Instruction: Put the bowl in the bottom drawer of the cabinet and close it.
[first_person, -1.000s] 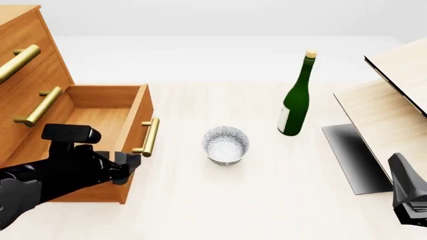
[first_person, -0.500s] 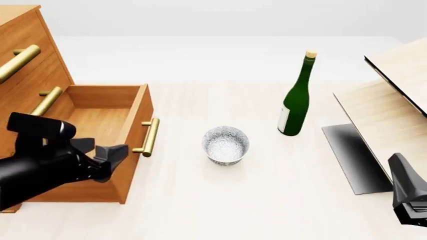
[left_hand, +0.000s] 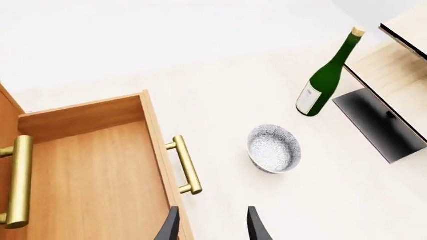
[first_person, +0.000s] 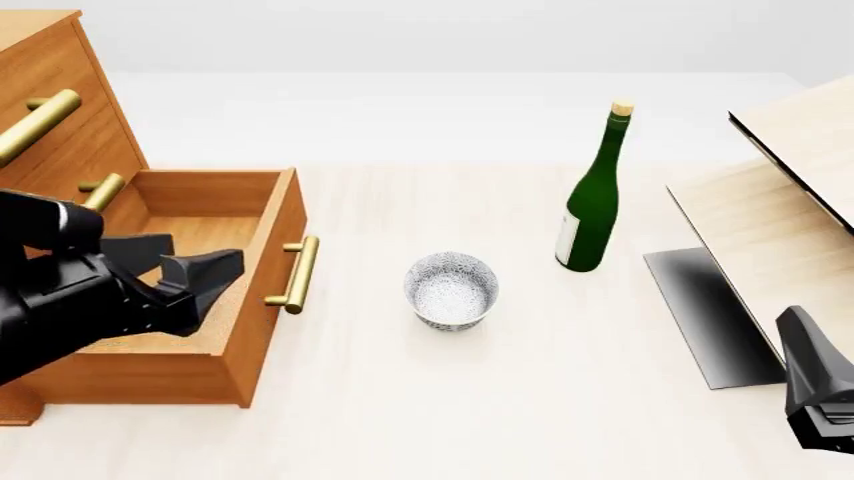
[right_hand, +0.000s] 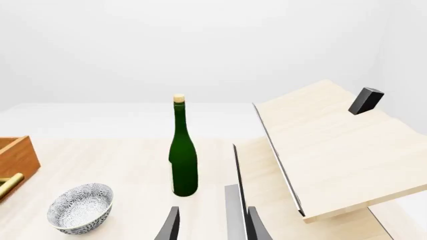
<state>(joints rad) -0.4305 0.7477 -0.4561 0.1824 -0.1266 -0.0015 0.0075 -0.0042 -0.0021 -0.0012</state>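
The speckled white bowl (first_person: 451, 290) stands upright on the table, to the right of the cabinet (first_person: 60, 140). The bottom drawer (first_person: 200, 225) is pulled out and holds nothing; its brass handle (first_person: 296, 273) faces the bowl. My left gripper (first_person: 180, 262) hovers open over the drawer's front part, holding nothing. The left wrist view shows the bowl (left_hand: 273, 148) ahead of the fingertips (left_hand: 172, 226), beside the drawer (left_hand: 93, 180). My right gripper (right_hand: 212, 227) is open and holds nothing at the front right, far from the bowl (right_hand: 80, 207).
A green wine bottle (first_person: 589, 205) stands behind and right of the bowl. A pale wood structure (first_person: 787, 200) with a dark panel (first_person: 707, 310) fills the right side. The two upper drawers are closed, with brass handles (first_person: 34, 125) sticking out.
My left gripper has risen and drawn back to the left, from low by the drawer's front to above the drawer. Bowl, drawer and right arm have not moved.
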